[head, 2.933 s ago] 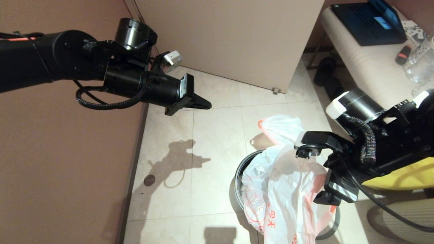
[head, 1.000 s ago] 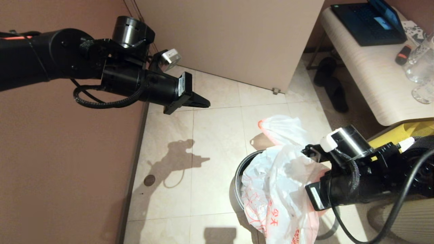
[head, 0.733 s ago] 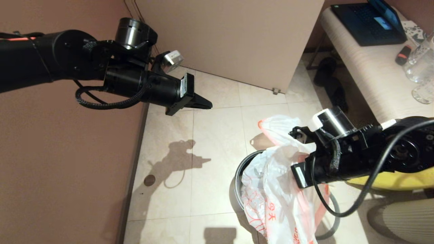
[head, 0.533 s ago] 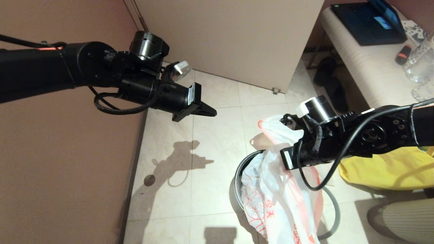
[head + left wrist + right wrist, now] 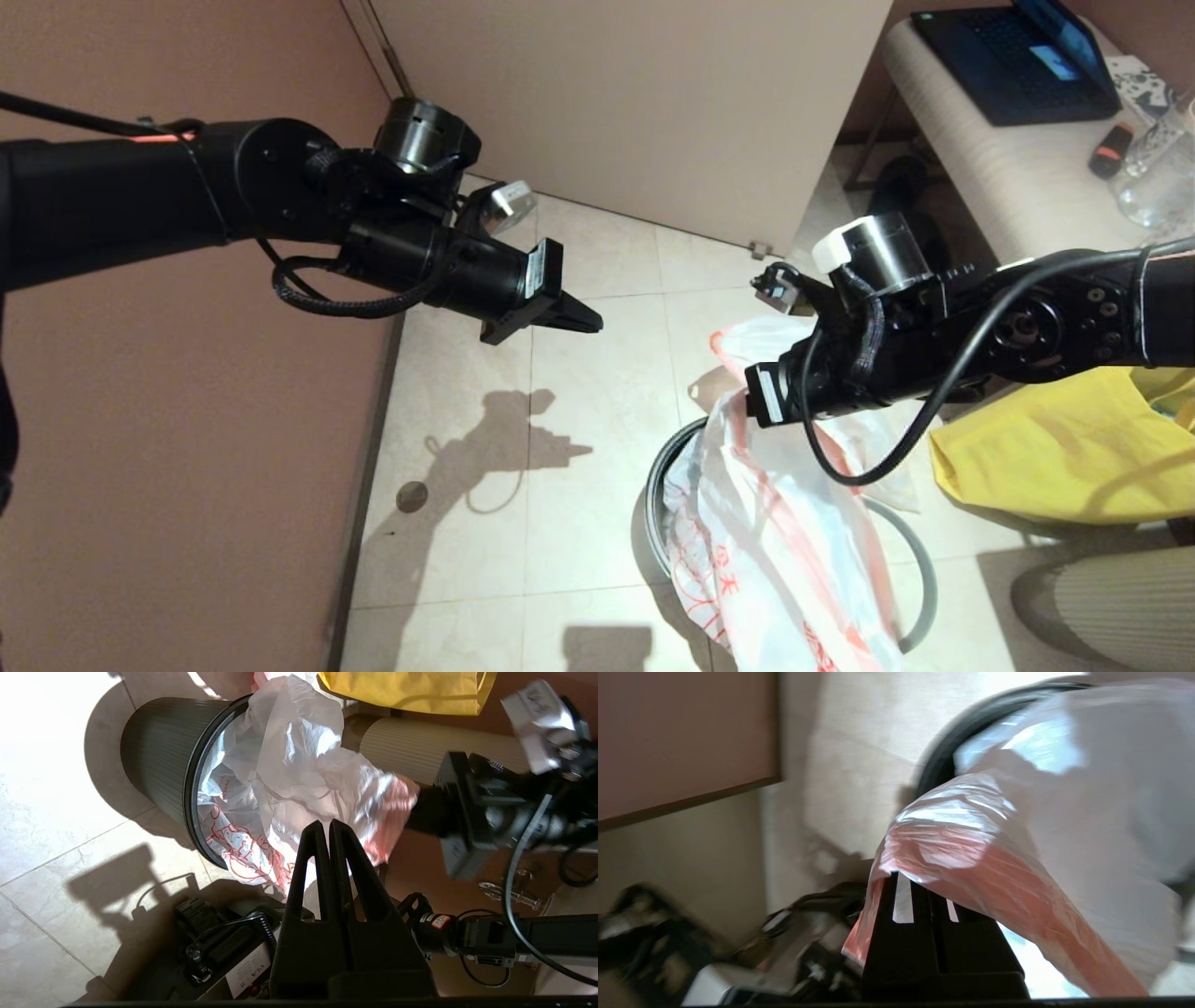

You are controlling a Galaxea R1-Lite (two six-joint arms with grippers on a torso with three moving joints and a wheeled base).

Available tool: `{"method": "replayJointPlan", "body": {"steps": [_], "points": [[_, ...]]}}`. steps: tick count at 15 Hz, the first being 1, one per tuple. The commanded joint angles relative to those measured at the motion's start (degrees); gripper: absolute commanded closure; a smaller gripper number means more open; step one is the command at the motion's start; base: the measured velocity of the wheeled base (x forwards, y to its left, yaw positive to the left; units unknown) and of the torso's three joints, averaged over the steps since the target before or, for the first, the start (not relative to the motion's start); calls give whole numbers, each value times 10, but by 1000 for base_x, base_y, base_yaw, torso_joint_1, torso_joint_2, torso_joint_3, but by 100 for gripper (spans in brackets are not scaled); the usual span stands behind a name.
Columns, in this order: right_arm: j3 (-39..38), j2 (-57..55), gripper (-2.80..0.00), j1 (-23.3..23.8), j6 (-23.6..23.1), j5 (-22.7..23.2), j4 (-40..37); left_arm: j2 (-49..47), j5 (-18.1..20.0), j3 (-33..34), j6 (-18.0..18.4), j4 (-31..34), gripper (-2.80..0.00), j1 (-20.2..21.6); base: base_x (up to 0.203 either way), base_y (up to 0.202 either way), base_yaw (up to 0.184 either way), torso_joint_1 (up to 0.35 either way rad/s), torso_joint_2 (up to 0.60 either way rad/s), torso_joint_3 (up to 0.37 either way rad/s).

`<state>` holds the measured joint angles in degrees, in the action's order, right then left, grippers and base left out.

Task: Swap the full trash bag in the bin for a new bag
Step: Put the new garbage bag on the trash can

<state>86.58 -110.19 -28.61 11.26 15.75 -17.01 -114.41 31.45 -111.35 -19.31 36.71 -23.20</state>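
Thin white plastic of the new bag (image 5: 775,551) drapes over the bin (image 5: 159,756) on the floor, its pink band pinched in my right gripper (image 5: 924,891); head view hides that pinch. My left gripper (image 5: 574,317) hangs clamped empty above the tiles.

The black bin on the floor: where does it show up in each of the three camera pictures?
Head view: the bin sits low and right of centre on the tiles, mostly covered by the white bag.
Left wrist view: its ribbed black wall fills the upper left.
Right wrist view: only a dark arc of its rim shows near the top.
Shared landmark: the white bag with its pink band, pinched by the right gripper.
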Motion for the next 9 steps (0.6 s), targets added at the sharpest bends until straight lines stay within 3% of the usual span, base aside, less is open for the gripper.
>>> {"method": "replayJointPlan", "body": {"steps": [1,7,9], "points": [[-1,12,0,-12,11,57,-3,6,2,-1,-1,4,0,1,0,0,0,0,0,0],[8,-39,0,-24,17,49,-1,14,6,-1,-2,6,0,-5,0,0,0,0,0,0],[9,-60,0,-21,17,49,3,12,38,-1,-3,12,0,-6,0,0,0,0,0,0]]}}
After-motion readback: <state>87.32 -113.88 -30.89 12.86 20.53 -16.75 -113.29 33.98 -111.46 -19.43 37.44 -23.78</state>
